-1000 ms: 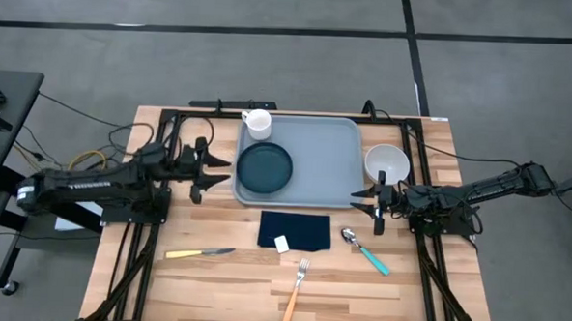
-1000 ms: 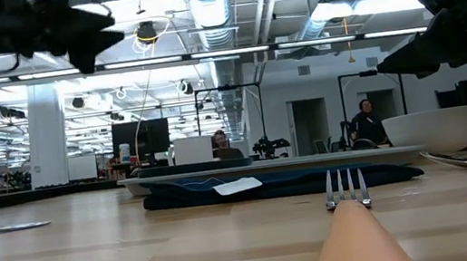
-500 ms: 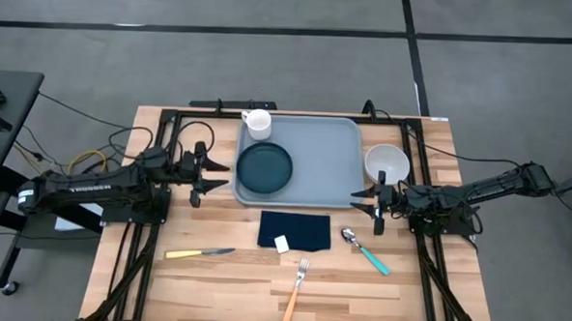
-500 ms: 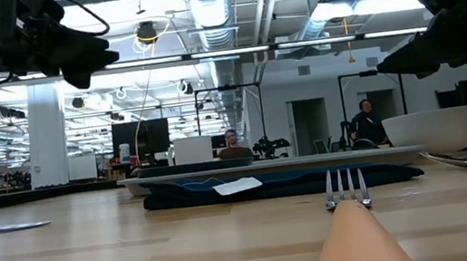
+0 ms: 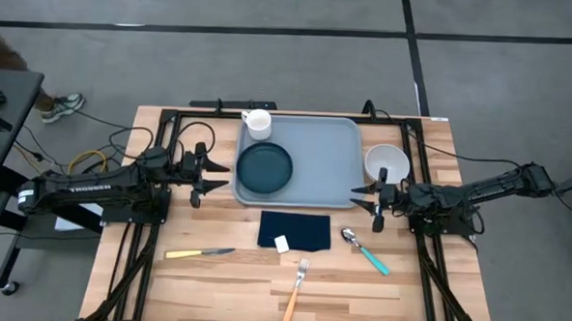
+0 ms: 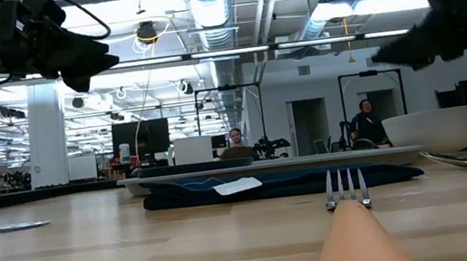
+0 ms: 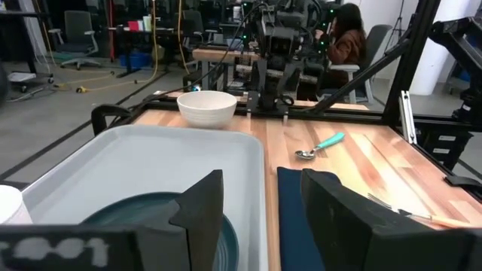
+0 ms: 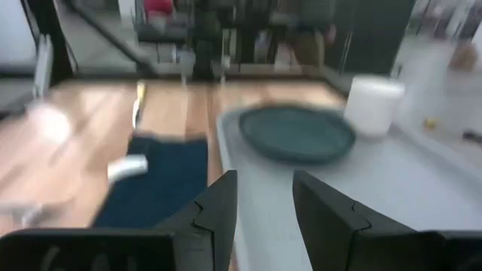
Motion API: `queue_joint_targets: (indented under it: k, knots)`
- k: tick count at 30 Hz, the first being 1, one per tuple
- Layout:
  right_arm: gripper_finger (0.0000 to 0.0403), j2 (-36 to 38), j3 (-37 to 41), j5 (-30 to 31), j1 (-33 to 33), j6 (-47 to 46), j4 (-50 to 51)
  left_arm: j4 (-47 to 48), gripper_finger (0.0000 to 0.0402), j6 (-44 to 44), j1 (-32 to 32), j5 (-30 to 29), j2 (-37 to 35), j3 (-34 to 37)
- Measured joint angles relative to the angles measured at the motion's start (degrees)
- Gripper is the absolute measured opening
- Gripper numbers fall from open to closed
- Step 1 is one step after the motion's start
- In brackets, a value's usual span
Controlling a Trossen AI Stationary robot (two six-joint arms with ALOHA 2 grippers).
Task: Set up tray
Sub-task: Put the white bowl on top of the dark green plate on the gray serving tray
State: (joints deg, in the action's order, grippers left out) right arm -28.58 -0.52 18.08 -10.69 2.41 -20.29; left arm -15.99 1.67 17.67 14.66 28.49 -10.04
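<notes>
The left gripper (image 5: 200, 174) is still just beside the tray (image 5: 325, 148), right gripper (image 5: 373, 205) at its opposite corner, both spread and empty; uneven closing could skew the tray mid-table.

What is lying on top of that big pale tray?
On the tray sit a dark round plate and a white mug at its far corner. The tray floor beneath both is hidden.
</notes>
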Motion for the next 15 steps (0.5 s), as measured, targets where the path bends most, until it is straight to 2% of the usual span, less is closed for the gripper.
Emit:
queue_joint_targets:
  k: [3, 6, 8, 12, 13, 15]
  knots:
    - [0.0122, 0.04, -0.17, 0.02, -0.07, -0.33, -7.61, 0.04, 0.0167, 0.02, 0.0, 0.0, 0.0, 0.0]
    - [0.0122, 0.03, -0.22, 1.97, 0.72, 3.65, -17.32, 0.04, 0.0167, 0.04, 0.0, 0.0, 0.0, 0.0]
    - [0.0122, 0.04, -0.26, 5.79, 1.82, 7.58, -24.57, 0.04, 0.0167, 0.04, 0.0, 0.0, 0.0, -0.02]
    - [0.0122, 0.08, -0.35, 19.67, 4.63, 12.84, -37.7, 0.07, 0.0167, 0.07, 0.0, 0.0, 0.0, -0.02]
    - [0.0122, 0.06, -0.35, 21.69, 5.68, 13.81, -40.46, 0.07, 0.0167, 0.07, 0.0, 0.0, 0.0, -0.02]
    - [0.0122, 0.05, -0.39, 21.32, 8.25, 16.03, -45.53, 0.07, 0.0167, 0.08, 0.0, 0.0, 0.0, -0.02]
